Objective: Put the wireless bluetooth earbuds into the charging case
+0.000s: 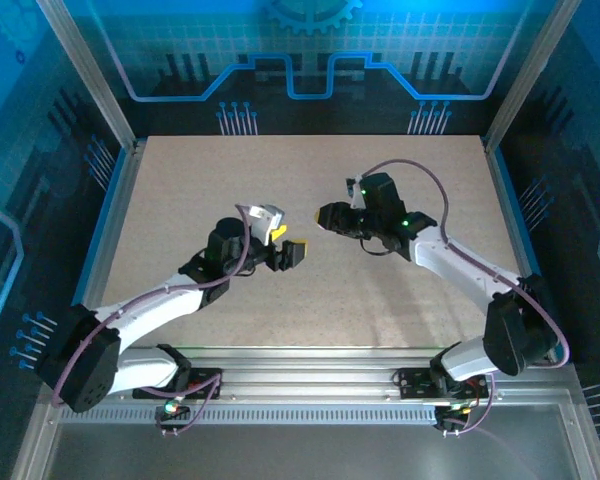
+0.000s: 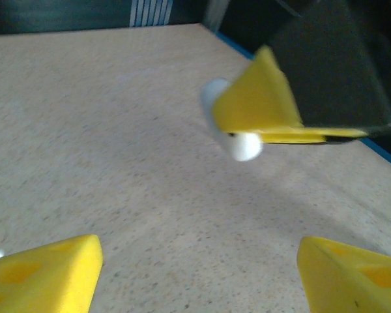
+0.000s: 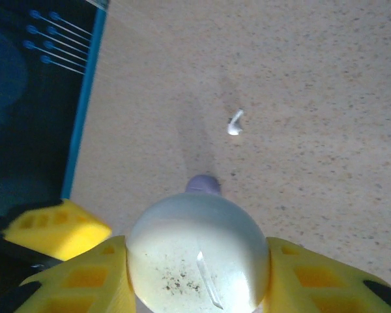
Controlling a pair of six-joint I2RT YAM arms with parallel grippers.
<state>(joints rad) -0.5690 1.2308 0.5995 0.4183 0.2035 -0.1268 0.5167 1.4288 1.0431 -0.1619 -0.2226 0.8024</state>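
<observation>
Over table (image 1: 280,180) middle, your right gripper (image 3: 199,264) clamps round white piece (image 3: 199,238). Your left gripper (image 2: 199,261) is spread apart. Tiny white earbud (image 3: 235,122) lies on table, near that piece.

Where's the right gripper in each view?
Top external: right gripper just right of centre, tip pointing left.
Left wrist: upper right, one yellow finger facing the camera.
Right wrist: bottom edge, jaws shut on a white round piece.
Shared landmark: that white piece, also behind the yellow finger in the left wrist view.
</observation>
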